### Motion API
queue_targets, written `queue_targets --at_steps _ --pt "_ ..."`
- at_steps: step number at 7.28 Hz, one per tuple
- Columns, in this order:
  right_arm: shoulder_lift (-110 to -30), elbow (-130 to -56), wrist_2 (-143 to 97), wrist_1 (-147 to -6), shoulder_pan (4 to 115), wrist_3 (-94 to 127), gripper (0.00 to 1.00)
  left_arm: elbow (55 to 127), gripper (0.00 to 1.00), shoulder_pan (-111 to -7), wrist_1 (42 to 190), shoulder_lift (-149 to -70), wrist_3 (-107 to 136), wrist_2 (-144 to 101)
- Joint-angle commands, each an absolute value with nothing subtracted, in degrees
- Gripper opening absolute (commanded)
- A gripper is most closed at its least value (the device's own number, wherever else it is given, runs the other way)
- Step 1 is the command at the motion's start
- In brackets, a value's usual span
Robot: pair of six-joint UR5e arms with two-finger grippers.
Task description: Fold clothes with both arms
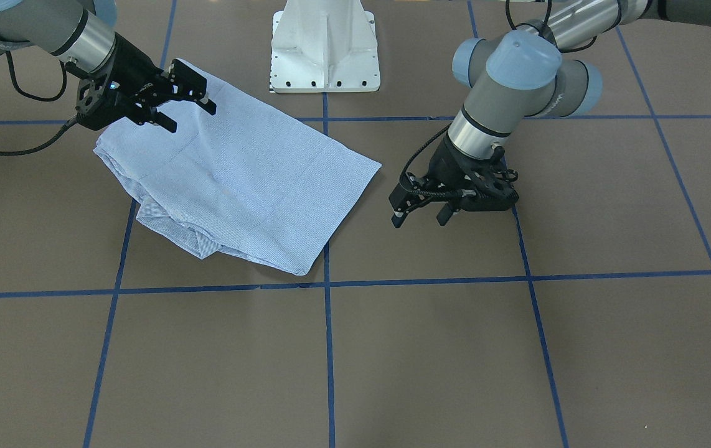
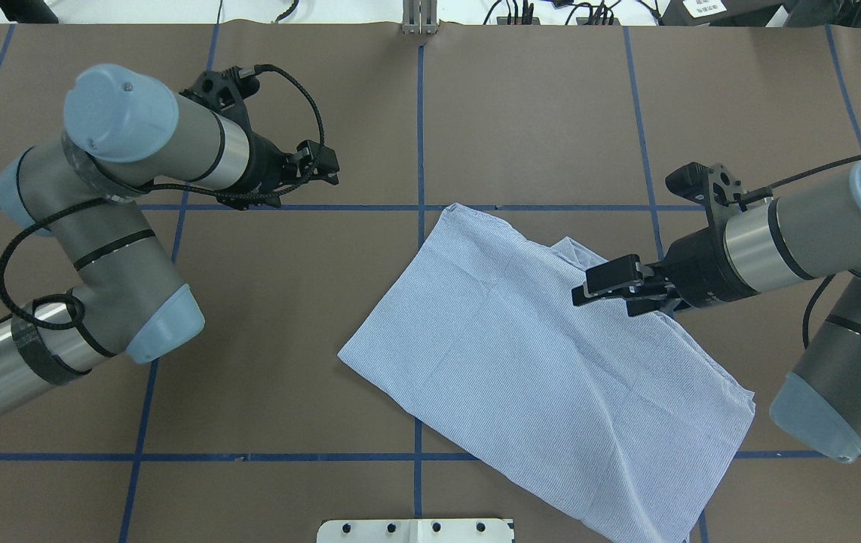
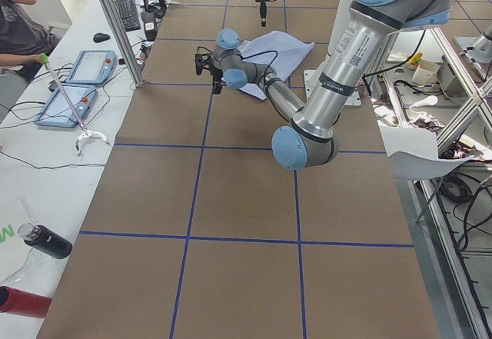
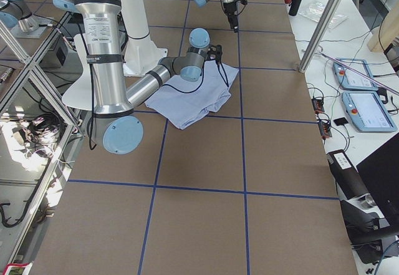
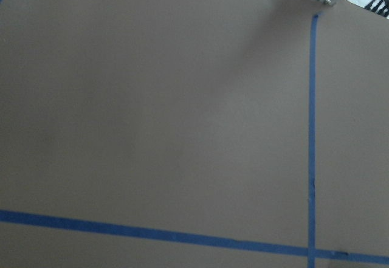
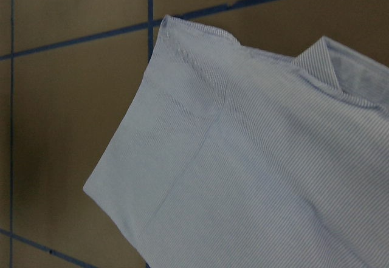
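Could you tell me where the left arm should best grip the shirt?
Probably the corner of the shirt nearest the open left gripper, approached from that side with fingers straddling the edge: it lies flat, jutting onto the table, away from the right gripper over the collar end.

This is a robotics lab. A left arm [image 2: 129, 256] and a right arm [image 2: 815, 226] of jointed metal tube reach over a large table [image 1: 424, 361] whose brown covering carries a blue tape grid [image 1: 430, 281], near a white pedestal base [image 1: 324, 50]. Aluminium frame posts [image 3: 115, 28] edge it. A side bench [image 3: 46, 201] holds two teach pendants [image 3: 87, 67], a keyboard [image 3: 127, 14] and a mouse [image 3: 101, 38], with a person [image 3: 19, 24] seated there.
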State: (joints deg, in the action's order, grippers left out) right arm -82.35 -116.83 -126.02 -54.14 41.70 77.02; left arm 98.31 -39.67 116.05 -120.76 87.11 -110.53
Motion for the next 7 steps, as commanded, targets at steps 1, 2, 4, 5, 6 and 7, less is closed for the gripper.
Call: queue_targets --at_steps 1,2,4,5,6,7 --pt "-81.7 -116.9 -122.7 -54.1 44.9 76.8 1.00 103.1 0.99 -33.4 113.7 -120.0 99.4 -110.4" --pt "-81.6 -116.9 -122.7 -53.7 45.7 76.8 1.00 103.1 0.98 -31.4 113.6 -119.8 104.5 -109.1" --pt "-81.5 -117.0 -122.7 -53.7 45.8 76.9 1.00 101.9 0.98 -25.8 113.6 -118.4 107.0 -102.1" --pt "-81.3 -117.1 -122.8 -53.7 45.8 76.9 1.00 99.9 0.98 -24.4 113.6 -118.4 107.0 -100.3" --pt "-81.3 -117.2 -122.8 -53.7 45.8 76.9 1.00 98.8 0.98 -24.2 113.7 -118.4 106.9 -99.4" --pt "-81.3 -117.0 -122.9 -53.7 45.7 77.1 1.00 98.6 0.98 -23.2 113.6 -118.4 106.9 -99.3"
